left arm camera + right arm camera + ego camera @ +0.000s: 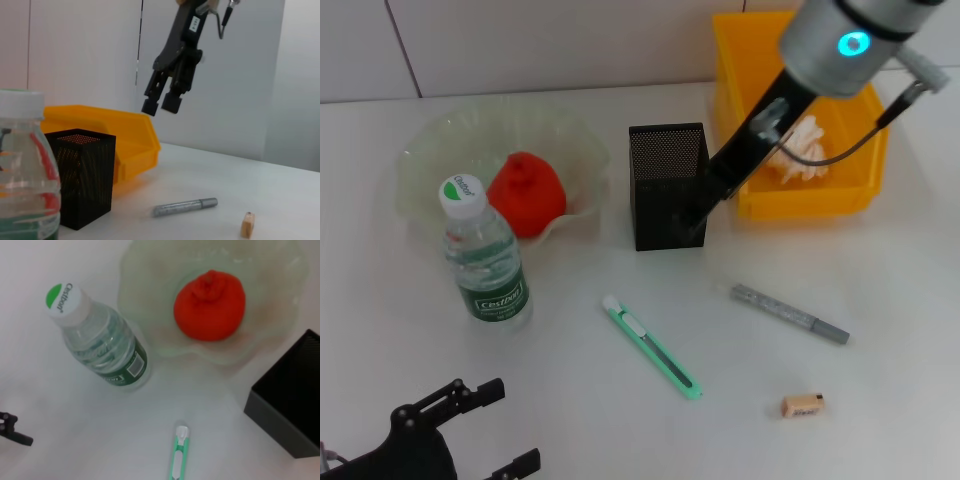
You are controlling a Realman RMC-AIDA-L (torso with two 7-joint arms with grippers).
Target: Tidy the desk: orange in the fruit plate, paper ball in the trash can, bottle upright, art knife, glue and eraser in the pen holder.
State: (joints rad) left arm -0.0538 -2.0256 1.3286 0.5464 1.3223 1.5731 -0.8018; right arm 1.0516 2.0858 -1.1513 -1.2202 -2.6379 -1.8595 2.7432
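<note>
Right gripper (161, 105) held above the pen holder (667, 186), fingers spread wide and empty, left gripper (500, 430) parked open low by the bottle (483, 253), art knife (652, 347) left on the tabletop (880, 300).

White table (880, 330): bottle (485, 262), knife (652, 346), eraser (803, 405)

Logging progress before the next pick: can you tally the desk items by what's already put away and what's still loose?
Put away or upright: 3 - orange in fruit plate, paper ball in trash can, bottle standing.
Loose on the desk: 3 - art knife, glue, eraser.
Containers: 3 - fruit plate, trash can, pen holder.
Total: 9
</note>
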